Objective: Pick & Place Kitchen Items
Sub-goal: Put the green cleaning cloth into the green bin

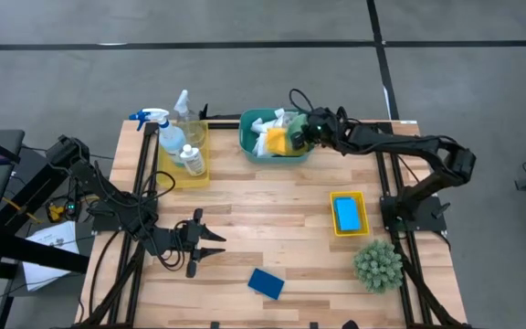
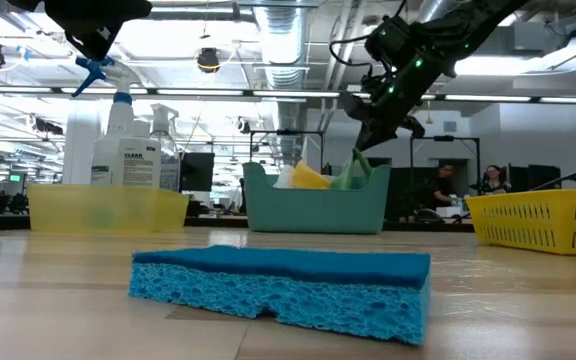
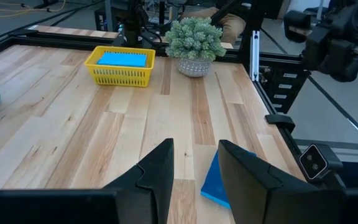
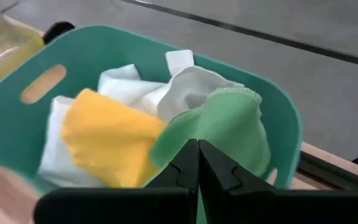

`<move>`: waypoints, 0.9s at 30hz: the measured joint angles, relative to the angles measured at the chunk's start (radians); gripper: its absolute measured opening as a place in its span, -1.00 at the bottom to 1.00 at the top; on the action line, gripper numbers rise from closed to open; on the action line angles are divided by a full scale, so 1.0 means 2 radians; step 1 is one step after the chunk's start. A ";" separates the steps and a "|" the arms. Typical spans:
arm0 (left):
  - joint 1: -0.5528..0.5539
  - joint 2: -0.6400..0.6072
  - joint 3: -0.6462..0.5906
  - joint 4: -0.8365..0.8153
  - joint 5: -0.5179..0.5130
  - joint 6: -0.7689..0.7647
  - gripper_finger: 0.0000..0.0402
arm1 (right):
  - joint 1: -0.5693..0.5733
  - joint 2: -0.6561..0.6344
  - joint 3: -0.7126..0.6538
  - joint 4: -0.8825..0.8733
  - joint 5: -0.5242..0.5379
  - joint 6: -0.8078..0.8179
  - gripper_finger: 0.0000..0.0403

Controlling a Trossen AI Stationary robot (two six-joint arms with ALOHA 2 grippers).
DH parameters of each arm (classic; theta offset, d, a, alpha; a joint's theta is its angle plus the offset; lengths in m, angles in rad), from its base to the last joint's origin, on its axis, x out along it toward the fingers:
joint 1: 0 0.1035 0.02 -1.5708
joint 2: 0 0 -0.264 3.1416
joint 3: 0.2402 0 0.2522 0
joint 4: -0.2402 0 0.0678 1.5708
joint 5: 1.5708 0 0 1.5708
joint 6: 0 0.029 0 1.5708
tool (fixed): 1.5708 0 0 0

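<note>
My right gripper (image 1: 303, 133) is over the right end of the teal basin (image 1: 247, 139) at the far middle, shut on a green cloth (image 4: 229, 121). Beside that cloth in the basin lie a yellow cloth (image 4: 104, 134) and a white cloth (image 4: 188, 81). At the near left my left gripper (image 1: 210, 249) hangs open above the table with nothing between its fingers. A dark-blue sponge (image 1: 266, 283) lies flat on the table, to the right of it and nearer the front edge. A light-blue sponge (image 1: 347, 214) lies in a small yellow tray (image 1: 362, 196). My right gripper pinches a raised part of the green cloth (image 4: 194, 134) between its two shut fingers; one layer or several, I cannot tell. The fingers slant down from the table's right side. In the low view the cloth rises in a peak (image 2: 356, 165) to the fingers, its lower part in the basin.
A yellow tray (image 1: 196, 177) at the far left holds a blue-trigger spray bottle (image 1: 158, 123), a clear bottle (image 1: 184, 111) and a small white bottle (image 1: 191, 159). A spiky green plant (image 1: 378, 265) stands at the near right. Bare wood lies across the middle.
</note>
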 joint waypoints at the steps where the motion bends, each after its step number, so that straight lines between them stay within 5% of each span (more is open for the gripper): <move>1: 0.000 0.000 0.000 0.000 0.000 0.000 -0.39 | 0.000 0.007 0.000 0.003 -0.003 0.000 -1.00; 14: 0.000 0.000 0.000 0.004 0.000 0.000 -0.39 | -0.010 0.145 0.067 0.015 -0.017 -0.004 -1.00; 27: 0.000 0.000 0.000 -0.006 0.000 0.000 -0.39 | -0.005 0.155 0.098 -0.014 -0.014 -0.012 -1.00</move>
